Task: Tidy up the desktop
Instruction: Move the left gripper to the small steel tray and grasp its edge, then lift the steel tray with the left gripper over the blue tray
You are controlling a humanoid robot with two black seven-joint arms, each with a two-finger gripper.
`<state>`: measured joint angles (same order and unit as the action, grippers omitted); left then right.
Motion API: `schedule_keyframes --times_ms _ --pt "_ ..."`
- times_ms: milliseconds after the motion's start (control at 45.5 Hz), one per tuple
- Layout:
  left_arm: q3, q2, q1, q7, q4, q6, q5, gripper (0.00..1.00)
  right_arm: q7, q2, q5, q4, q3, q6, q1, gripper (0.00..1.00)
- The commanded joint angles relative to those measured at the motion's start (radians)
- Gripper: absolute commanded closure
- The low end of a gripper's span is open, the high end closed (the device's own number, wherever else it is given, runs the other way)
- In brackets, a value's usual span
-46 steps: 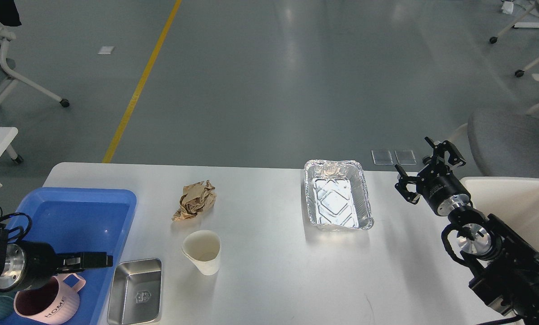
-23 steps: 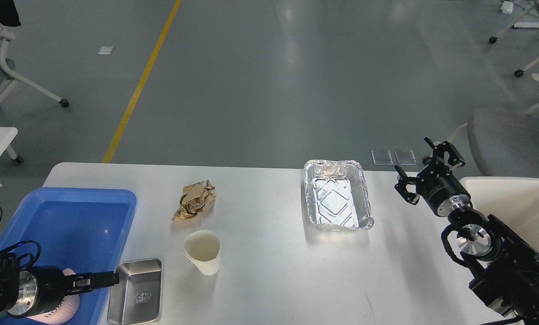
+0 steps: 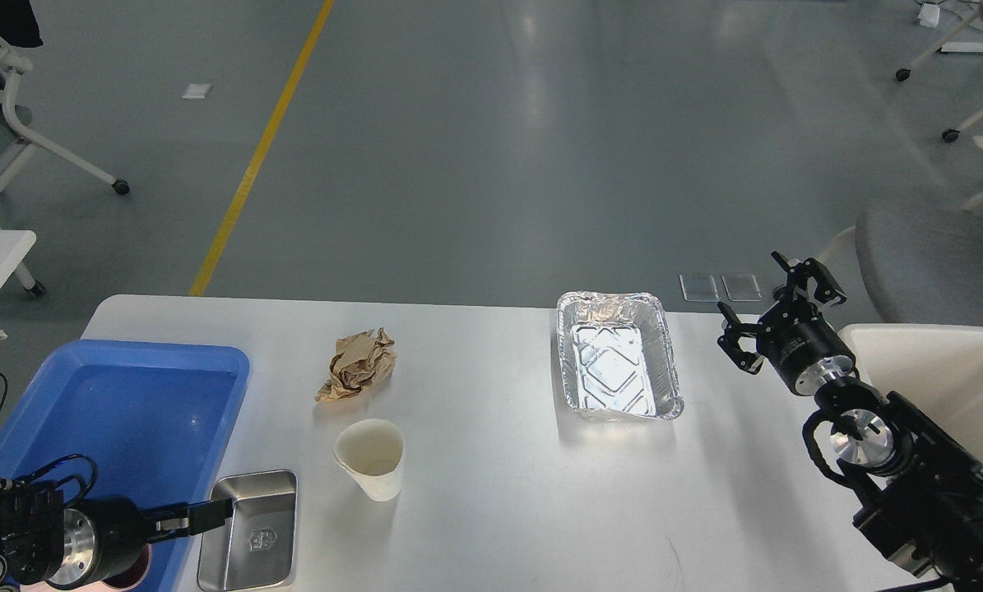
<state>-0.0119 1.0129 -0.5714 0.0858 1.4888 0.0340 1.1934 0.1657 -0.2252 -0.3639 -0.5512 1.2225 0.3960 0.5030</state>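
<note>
Grey polished floor with a yellow line (image 3: 257, 156) behind; large white matte desktop with rounded corners (image 3: 491, 485) fills the near half of your head view. On it, far-left: blue plastic tray (image 3: 129, 395). Just right of the tray's near corner: small stainless steel rectangular dish (image 3: 252, 534). Right of that: white paper cup (image 3: 369, 457), upright, mouth up. Crumpled brown paper ball (image 3: 357, 365) farther back, apart from the cup. Right of centre: silver foil baking tray (image 3: 619, 362), empty. Off-white rectangular bin (image 3: 952, 370) at the right edge, grey chair seat (image 3: 935, 255) beyond it.

Left gripper (image 3: 211, 515) sits low at the steel dish's left rim, over the blue tray's near-right corner; seen end-on and dark, so you can't tell finger spacing or contact with the rim. Right gripper (image 3: 775, 312) hangs right of the foil tray, clear of it, fingers spread, holding nothing.
</note>
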Motion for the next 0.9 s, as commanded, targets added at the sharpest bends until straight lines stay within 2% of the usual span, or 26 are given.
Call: schedule_keyframes --times_ms 0,286,417,439,505,769,879 --pt "-0.002 0.009 -0.001 -0.001 0.002 0.000 -0.001 0.24 0.000 0.000 0.000 0.000 0.000 0.000 0.000 0.00" --pt "0.001 0.010 0.004 -0.001 0.001 0.000 -0.001 0.26 0.000 0.001 0.000 0.000 0.000 0.000 0.002 0.00" --pt "0.001 0.001 0.010 0.000 -0.001 0.000 -0.001 0.42 0.000 0.000 0.000 0.000 0.000 0.000 0.000 0.00" --pt "0.001 0.000 0.013 0.002 -0.001 0.001 -0.001 0.50 0.000 0.000 0.000 0.000 0.000 0.000 0.000 0.00" --pt "0.001 -0.002 0.018 0.002 -0.001 0.001 -0.003 0.61 0.000 0.000 -0.001 0.000 0.000 0.000 0.000 0.00" --pt "0.003 -0.010 0.034 0.000 -0.001 0.009 -0.003 0.76 0.000 -0.003 0.000 0.000 0.000 0.000 0.003 0.00" --pt "0.001 -0.010 0.048 -0.001 -0.002 0.009 -0.003 0.76 -0.002 -0.005 0.000 0.002 -0.001 0.000 0.005 0.00"
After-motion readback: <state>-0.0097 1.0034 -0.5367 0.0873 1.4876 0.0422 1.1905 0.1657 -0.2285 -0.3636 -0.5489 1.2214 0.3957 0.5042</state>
